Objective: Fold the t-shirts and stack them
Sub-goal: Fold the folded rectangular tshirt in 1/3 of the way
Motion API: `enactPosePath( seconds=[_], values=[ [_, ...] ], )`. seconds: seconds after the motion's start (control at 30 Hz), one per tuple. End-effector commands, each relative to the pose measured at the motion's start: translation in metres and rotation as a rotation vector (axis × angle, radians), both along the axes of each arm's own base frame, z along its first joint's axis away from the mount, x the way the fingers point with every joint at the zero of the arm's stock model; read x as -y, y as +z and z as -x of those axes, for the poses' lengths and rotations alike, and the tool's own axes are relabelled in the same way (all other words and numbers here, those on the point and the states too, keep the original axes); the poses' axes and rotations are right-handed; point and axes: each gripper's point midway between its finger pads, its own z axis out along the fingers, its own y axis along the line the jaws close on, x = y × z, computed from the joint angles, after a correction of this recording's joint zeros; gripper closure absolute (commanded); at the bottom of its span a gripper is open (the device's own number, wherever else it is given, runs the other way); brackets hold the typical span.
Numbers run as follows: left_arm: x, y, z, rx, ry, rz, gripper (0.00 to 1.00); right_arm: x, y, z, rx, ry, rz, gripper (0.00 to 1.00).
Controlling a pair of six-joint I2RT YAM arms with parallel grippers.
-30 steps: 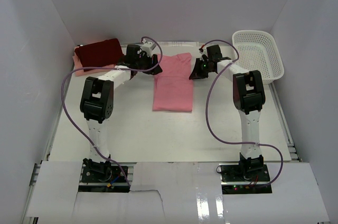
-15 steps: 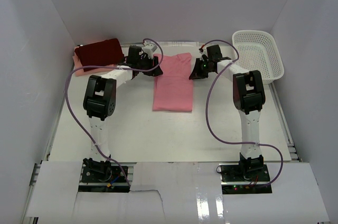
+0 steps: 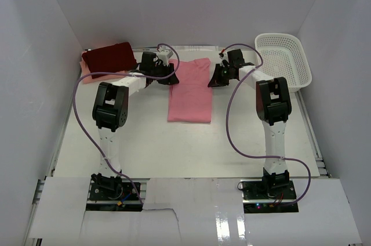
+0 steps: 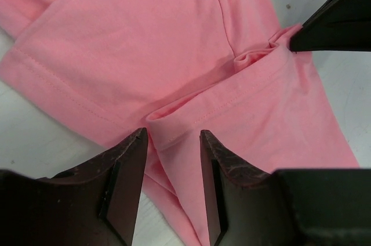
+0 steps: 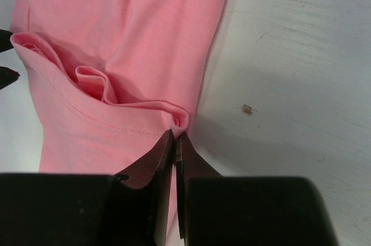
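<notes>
Right gripper (image 5: 174,136): jaws pressed together, pinching a small peak of the salmon-pink cotton t-shirt (image 5: 127,37) at its right edge. The hem bunches into a ridge running toward the left of that view.

Left gripper (image 4: 173,137): jaws spread, straddling the folded hem at the opposite edge. Cloth sits between the fingers but isn't clamped.

Change: over the last 1 s the left arm lowered slightly at the shirt's upper-left corner. The right arm hasn't moved. My read: 1 corner is gripped and the 2nd is lined up. The left needs to close before both can lift the top edge and fold it toward the bottom of the frame.

The shirt lies as a narrow strip at centre-top of the white table (image 3: 145,141). Bare surface shows below its lower edge, so there looks to be room for the fold.

Upper left: a folded dark maroon-red t-shirt (image 3: 107,57) sits on a pale peach-pink one (image 3: 86,73), just beside the left arm. A wide swing there could clip the stack.

Upper right: a white plastic mesh basket (image 3: 277,36) is near the right arm, not touching it. The side walls are close on both flanks.
</notes>
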Motion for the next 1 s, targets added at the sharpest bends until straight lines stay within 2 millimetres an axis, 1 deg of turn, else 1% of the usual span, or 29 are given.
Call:
enactPosePath(
  seconds=[0.0,0.2,0.23,0.3,0.33,0.37,0.4,0.47,0.63,0.77,0.8,0.97],
  values=[
    [0.011,-0.004,0.002,-0.021,-0.036,0.029,0.48,-0.001,0.007,-0.006,0.032,0.012,-0.014,0.92],
    [0.009,-0.011,0.001,-0.039,-0.025,0.018,0.49,-0.001,0.009,-0.007,0.035,0.01,-0.015,0.92],
    [0.009,-0.011,0.001,-0.038,-0.027,0.018,0.52,-0.001,0.009,-0.007,0.033,0.01,-0.014,0.92],
    [0.009,-0.01,0.001,-0.038,-0.029,0.019,0.61,-0.001,0.009,-0.007,0.032,0.009,-0.015,0.92],
    [0.009,-0.009,0.001,-0.037,-0.029,0.019,0.72,-0.001,0.009,-0.006,0.032,0.01,-0.016,0.92],
    [0.009,-0.008,0.001,-0.035,-0.029,0.02,0.77,-0.001,0.008,-0.006,0.03,0.01,-0.016,0.92],
    [0.009,-0.007,0.001,-0.033,-0.029,0.022,0.86,-0.001,0.009,-0.007,0.033,0.01,-0.016,0.92],
    [0.009,-0.004,0.0,-0.03,-0.02,0.022,0.92,-0.001,0.011,-0.007,0.036,0.01,-0.017,0.92],
    [0.008,0.005,-0.003,-0.016,-0.007,0.021,0.91,-0.001,0.012,-0.007,0.036,0.01,-0.019,0.92],
    [0.009,0.015,-0.003,-0.005,-0.006,0.028,0.91,-0.005,0.022,-0.009,0.045,0.015,-0.035,0.92],
    [0.008,0.016,-0.004,-0.003,-0.003,0.028,0.91,-0.006,0.027,-0.011,0.054,0.017,-0.041,0.92],
    [0.008,0.026,-0.005,0.003,0.008,0.034,0.91,-0.011,0.039,-0.009,0.057,0.029,-0.069,0.92]
  ],
)
